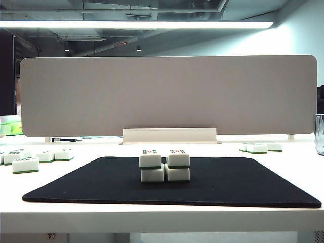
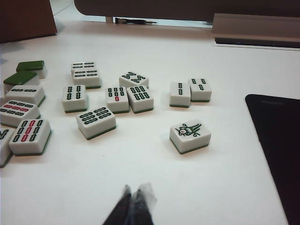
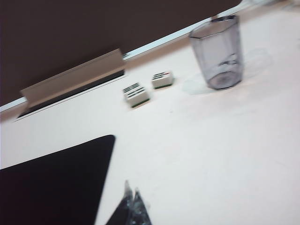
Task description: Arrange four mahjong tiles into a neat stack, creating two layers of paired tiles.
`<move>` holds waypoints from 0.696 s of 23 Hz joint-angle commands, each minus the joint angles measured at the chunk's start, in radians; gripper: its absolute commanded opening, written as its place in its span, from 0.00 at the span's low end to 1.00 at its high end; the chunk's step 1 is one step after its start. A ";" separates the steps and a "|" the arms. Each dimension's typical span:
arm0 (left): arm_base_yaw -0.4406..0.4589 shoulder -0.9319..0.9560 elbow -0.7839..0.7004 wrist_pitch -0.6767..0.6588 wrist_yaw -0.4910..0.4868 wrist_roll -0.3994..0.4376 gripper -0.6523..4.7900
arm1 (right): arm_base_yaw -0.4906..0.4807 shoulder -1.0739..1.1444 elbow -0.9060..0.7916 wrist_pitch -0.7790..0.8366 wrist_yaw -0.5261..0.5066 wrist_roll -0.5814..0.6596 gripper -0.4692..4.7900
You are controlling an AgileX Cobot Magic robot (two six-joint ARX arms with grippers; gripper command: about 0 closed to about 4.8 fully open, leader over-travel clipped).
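The black mat (image 1: 243, 182) is lying across the middle of the white table (image 1: 162, 220), and the stack (image 1: 164, 165) is standing on it near the centre: four mahjong tiles, two on two, faces up. The upper pair is overhanging the lower one a little, and a narrow gap is showing between the two columns, so the block looks assembled but not perfectly square.

Neither arm is appearing in the exterior view. The left gripper (image 2: 132, 206) is hanging over bare table beside the mat's edge, its tips pressed together and holding nothing, with the loose tiles (image 2: 117, 98) scattered beyond it. The right gripper (image 3: 131, 208) is hanging likewise with tips together and empty, near the mat's far corner, with two spare tiles (image 3: 147, 88) and a clear cup (image 3: 218, 51) ahead.

Judging from this, the work is finishing; the best course is keeping both arms well clear of the stack and avoiding any sweep across the mat.
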 commanded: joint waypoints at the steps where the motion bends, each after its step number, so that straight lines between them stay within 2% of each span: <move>1: 0.000 0.000 0.000 -0.011 0.004 0.007 0.11 | 0.001 -0.008 -0.001 -0.014 0.058 -0.011 0.09; 8: 0.000 0.000 0.000 -0.011 0.004 0.007 0.11 | 0.002 -0.008 -0.001 -0.081 0.069 -0.103 0.09; 16: 0.000 0.000 0.000 -0.011 0.004 0.007 0.11 | 0.001 -0.008 -0.001 -0.081 0.055 -0.109 0.09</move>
